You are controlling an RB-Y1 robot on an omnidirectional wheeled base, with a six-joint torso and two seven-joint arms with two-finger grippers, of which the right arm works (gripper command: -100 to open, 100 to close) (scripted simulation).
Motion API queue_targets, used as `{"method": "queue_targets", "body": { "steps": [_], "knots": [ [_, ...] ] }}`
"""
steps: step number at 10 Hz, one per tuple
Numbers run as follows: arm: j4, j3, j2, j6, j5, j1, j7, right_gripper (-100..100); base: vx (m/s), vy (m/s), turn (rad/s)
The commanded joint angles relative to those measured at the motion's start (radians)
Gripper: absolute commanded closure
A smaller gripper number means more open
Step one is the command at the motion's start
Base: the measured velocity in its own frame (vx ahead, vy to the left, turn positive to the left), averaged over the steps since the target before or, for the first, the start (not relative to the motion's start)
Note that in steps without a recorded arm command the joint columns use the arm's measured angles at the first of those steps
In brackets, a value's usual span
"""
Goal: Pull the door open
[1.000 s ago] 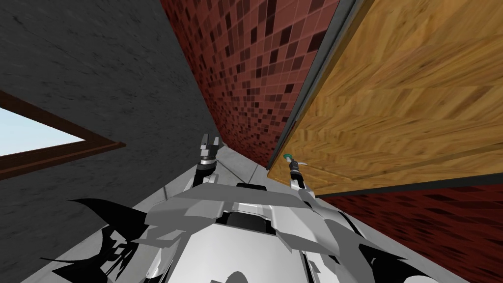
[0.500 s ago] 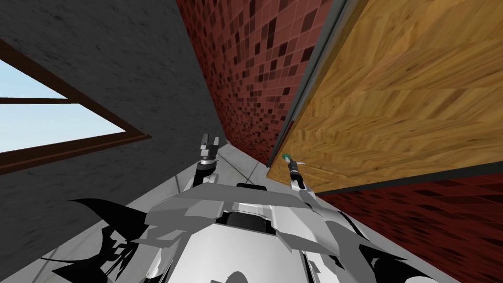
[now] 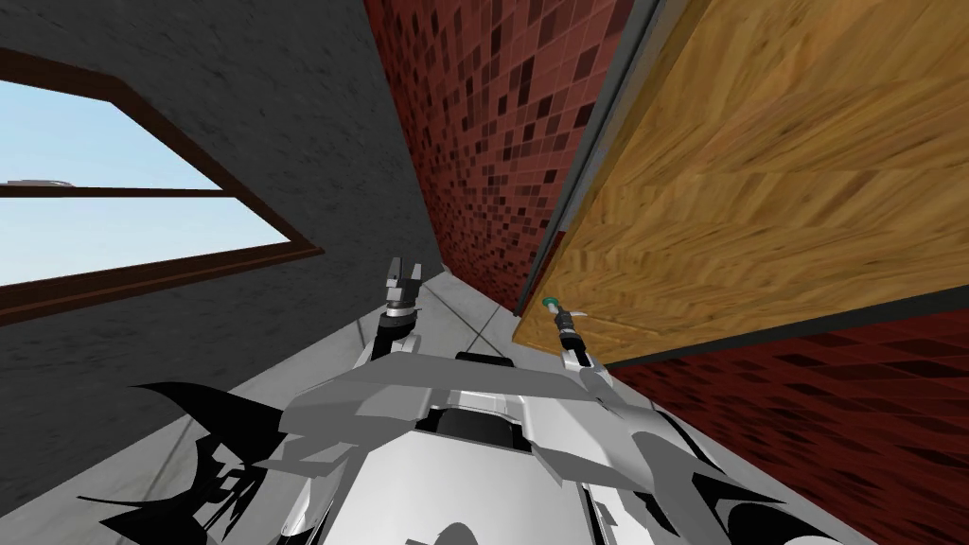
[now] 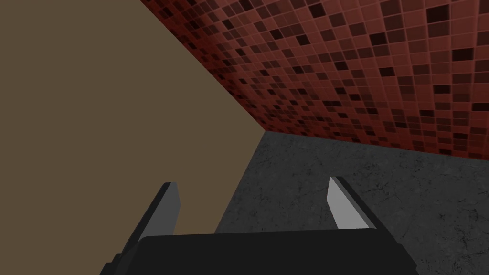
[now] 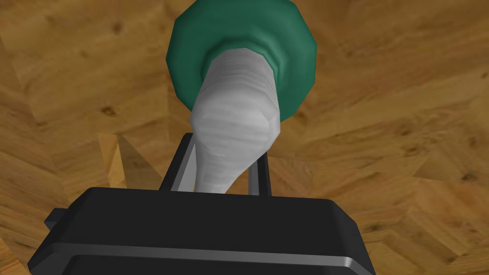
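The door (image 3: 757, 189), a wood-grain slab, stands close in front of the robot. Its free edge lies beside a grey frame (image 3: 585, 180) and a red tiled wall (image 3: 492, 142). The handle (image 5: 234, 129) juts from the door near that edge, a grey lever on a green rosette (image 5: 191, 71). The right gripper (image 5: 222, 162) is clamped on the lever, one finger pressed to each side. Gripping this far from the hinges likely gives the pull its best leverage. The door's lower corner seems to sit slightly off the frame, so the swing looks begun but far from finished. The left gripper (image 4: 252, 184) hangs well apart from the door, fingers spread and empty, probably held aside to leave the door's path free.
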Motion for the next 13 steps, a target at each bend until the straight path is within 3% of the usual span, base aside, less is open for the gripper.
{"method": "queue_targets", "body": {
  "steps": [1, 3, 4, 12, 13],
  "knots": [
    [-0.004, 0.021, -0.012, -0.017, 0.011, 0.006, -0.024, 100, -0.269, -0.056, 0.113],
    [0.007, 0.023, -0.014, -0.02, 0.012, 0.003, -0.027, 100, -0.151, -0.038, 0.058],
    [0.003, 0.044, -0.026, -0.039, 0.023, 0.018, -0.052, 100, -0.168, -0.035, 0.077],
    [-0.024, 0.121, -0.083, -0.122, 0.065, 0.067, -0.144, 100, -0.197, -0.073, 0.083],
    [-0.02, 0.115, -0.078, -0.112, 0.061, 0.062, -0.137, 100, -0.089, -0.037, 0.026]
  ]
}}
